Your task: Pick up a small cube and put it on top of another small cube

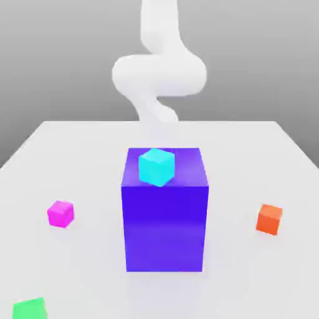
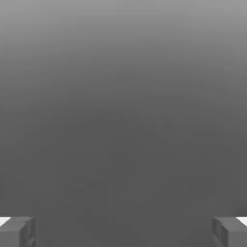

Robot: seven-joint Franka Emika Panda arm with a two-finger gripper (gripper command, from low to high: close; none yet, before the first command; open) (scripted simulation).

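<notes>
On the table (image 1: 75,156), small cube (image 1: 60,213).

The small cube (image 1: 60,214) is a plain magenta-pink block, far smaller than the big blue-violet block (image 1: 164,230). It rests flat on the white table (image 1: 249,274), turned slightly so one corner edge faces the camera, well apart from the block on the exterior view's left, level with its lower half.

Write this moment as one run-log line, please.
gripper: open, holds nothing | magenta-pink cube: on table, not picked | cyan cube: on blue-violet block | stacking: not started
</notes>
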